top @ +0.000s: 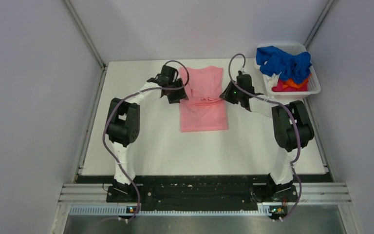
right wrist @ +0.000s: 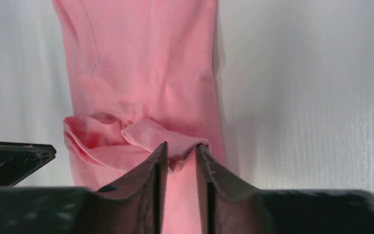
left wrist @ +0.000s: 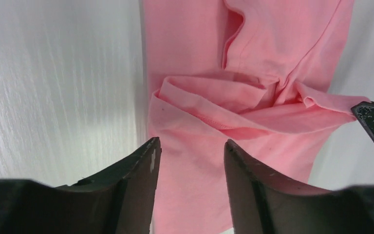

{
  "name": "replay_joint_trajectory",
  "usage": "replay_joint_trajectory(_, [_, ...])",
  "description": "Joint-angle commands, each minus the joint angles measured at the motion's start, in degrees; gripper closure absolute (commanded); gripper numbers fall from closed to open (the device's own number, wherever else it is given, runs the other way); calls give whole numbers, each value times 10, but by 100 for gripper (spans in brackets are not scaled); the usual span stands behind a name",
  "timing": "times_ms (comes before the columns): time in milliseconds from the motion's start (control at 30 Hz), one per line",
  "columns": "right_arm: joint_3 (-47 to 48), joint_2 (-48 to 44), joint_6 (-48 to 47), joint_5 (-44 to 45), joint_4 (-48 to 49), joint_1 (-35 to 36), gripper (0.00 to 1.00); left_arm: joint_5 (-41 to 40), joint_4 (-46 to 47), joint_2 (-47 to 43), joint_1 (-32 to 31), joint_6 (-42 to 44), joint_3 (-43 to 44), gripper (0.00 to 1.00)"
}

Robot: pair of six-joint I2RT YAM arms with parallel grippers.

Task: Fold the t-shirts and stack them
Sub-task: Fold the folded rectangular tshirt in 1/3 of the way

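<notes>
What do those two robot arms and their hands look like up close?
Both the left arm and the right arm have bulky black joints, white links and a looping purple cable. Each hand, left and right, has two dark, tapered fingers.

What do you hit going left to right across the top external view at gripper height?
Left gripper → salmon-pink t-shirt → right gripper → white basket, holding the blue t-shirt on top of orange and red cloth.

Matt pink cloth t-shirt (top: 203, 100) — smooth white table (top: 151, 146).
</notes>
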Motion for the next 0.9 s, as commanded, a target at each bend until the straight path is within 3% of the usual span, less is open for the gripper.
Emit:
replay_joint_trajectory(0, [54,2,-11,5,0,-24,61,22,9,-5,12,26,47,26])
replay_joint_trajectory(33, [54,-5,-15,8,-6,-25,50,21,7,-12,12,31,45,5])
replay_joint_trajectory(100, [38,-31,-34,4,-8,-25,16,12,4,-40,12,35,33,1])
replay_joint_trajectory(167, [10,-61,-49,-12,-8,-23,8,13,4,-73,12,32,7,1])
replay_joint_trajectory(467, [-118,-162,-78,-75,23,48,3,58,59,-236,-8,-24,-264,1])
replay_joint_trajectory(633, [-85,-110,-80,-105,55,84,2,72,80,-277,-19,-56,-352,1])
replay_joint_trajectory(867, [44,34,-76,-89,54,90,1,59,79,-285,-23,-68,-368,1])
